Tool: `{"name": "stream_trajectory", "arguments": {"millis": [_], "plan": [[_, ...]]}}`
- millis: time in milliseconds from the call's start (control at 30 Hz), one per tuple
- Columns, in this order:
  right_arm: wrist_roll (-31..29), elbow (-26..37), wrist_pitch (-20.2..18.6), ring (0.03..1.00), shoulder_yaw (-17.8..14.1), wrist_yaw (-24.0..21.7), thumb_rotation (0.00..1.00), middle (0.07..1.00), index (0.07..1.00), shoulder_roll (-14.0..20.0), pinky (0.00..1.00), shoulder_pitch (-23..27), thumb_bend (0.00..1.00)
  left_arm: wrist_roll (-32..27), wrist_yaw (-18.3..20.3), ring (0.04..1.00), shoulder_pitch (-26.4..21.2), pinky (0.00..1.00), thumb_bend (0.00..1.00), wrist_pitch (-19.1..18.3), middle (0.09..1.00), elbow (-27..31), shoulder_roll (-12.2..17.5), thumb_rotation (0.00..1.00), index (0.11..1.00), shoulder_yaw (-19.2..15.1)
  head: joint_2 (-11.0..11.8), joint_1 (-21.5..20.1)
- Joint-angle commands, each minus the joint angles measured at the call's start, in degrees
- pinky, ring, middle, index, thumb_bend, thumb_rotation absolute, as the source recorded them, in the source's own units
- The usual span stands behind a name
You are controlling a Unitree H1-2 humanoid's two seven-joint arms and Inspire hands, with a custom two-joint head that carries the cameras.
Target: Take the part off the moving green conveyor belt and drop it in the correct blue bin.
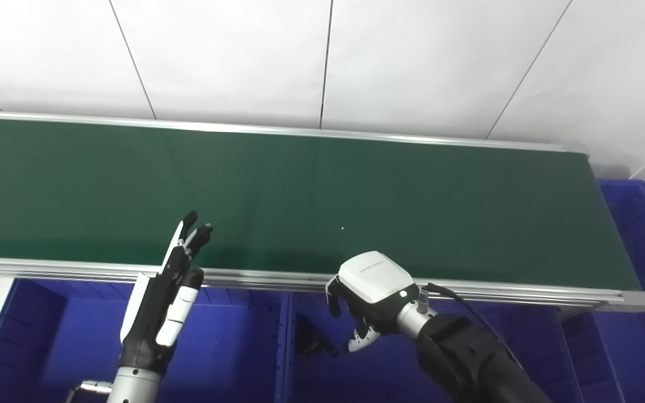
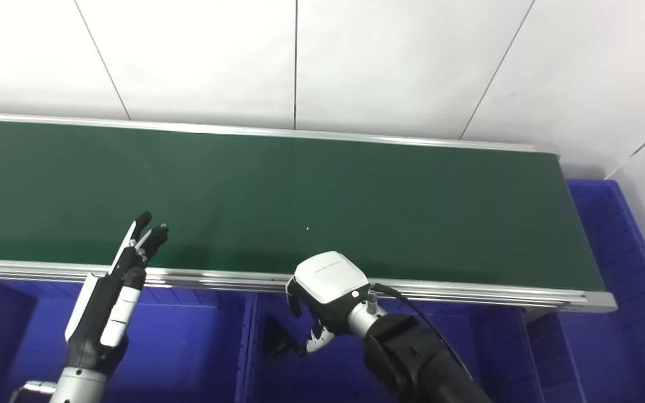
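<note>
The green conveyor belt (image 1: 356,196) carries no part. A small dark part (image 1: 312,337) lies inside the middle blue bin (image 1: 378,369), just below the belt's near rail. My right hand (image 1: 370,294) hovers over that bin, back upward and fingers loosely curled down, just right of the part and holding nothing. My left hand (image 1: 168,291) stands upright at the belt's near edge, open with its fingers (image 1: 195,232) stretched up over the belt.
A second blue bin (image 1: 65,341) sits beneath the left hand, split from the middle one by a blue wall (image 1: 283,347). Another blue bin (image 1: 644,224) stands past the belt's right end. The aluminium rail (image 1: 524,291) runs along the belt's front.
</note>
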State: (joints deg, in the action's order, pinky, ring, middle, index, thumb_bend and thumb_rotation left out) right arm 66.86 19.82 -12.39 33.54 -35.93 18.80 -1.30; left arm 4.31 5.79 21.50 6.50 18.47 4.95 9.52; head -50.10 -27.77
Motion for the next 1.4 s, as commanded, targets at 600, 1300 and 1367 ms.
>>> {"name": "stream_trajectory", "arguments": {"millis": [600,1300,1367], "plan": [[-19.5,23.1,-13.0,0.393,-20.0,0.8,0.48,0.488,0.613,-13.6,0.32,-15.7,0.7,1.3,-0.2,0.934,1.1,0.98,0.65,1.3,0.932,2.3,-1.3,0.94,1.0,1.4,-0.6,3.9],[-52.1,14.6,-1.5,0.603,-26.7,29.0,0.7,0.668,0.669,-27.2,0.54,-31.4,0.68,3.5,-0.5,0.939,0.6,0.98,0.65,1.6,0.948,2.7,-1.4,0.96,1.0,1.2,-1.5,4.4],[-52.0,13.7,-0.5,0.622,-26.0,29.3,0.75,0.686,0.68,-25.6,0.55,-30.9,0.73,3.7,-0.6,0.949,0.7,0.99,0.66,1.9,0.967,2.7,-1.5,0.96,1.0,1.3,-1.4,4.6]]}}
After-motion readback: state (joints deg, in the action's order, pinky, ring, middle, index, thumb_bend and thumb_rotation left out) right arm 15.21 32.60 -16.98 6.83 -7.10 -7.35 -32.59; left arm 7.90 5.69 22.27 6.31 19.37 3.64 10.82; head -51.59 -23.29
